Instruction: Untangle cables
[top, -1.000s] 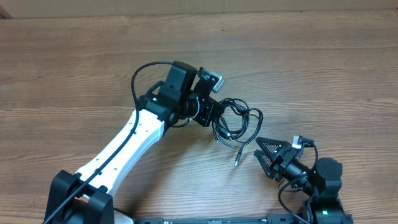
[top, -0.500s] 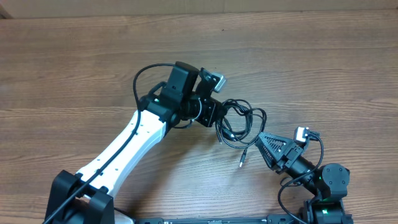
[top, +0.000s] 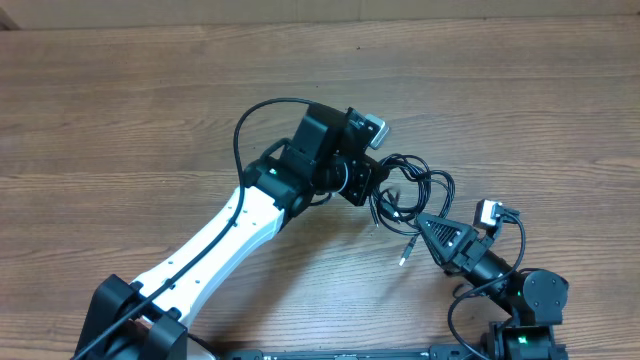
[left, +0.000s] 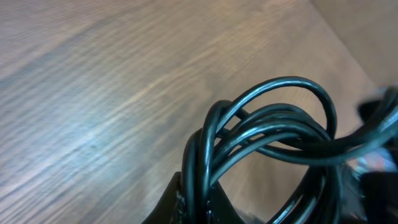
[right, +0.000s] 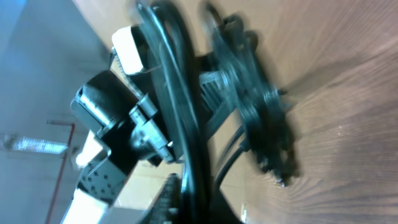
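The cables (top: 412, 188) look like one glossy black wad of overlapping loops, held up over mid-bench (top: 120, 120), with one plug tip (top: 403, 258) trailing out. My left end effector (top: 378, 200) is clamped on the wad. The right end effector (top: 422, 220) is pinched onto a strand.

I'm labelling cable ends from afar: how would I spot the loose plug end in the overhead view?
Find the white left arm crossing the wooden table; its left gripper holds a black cable bundle. One thin cord trails from the bundle's near edge, ending in the loose plug beside the right gripper. It alone hangs straight and free over bare wood, outside the loops.
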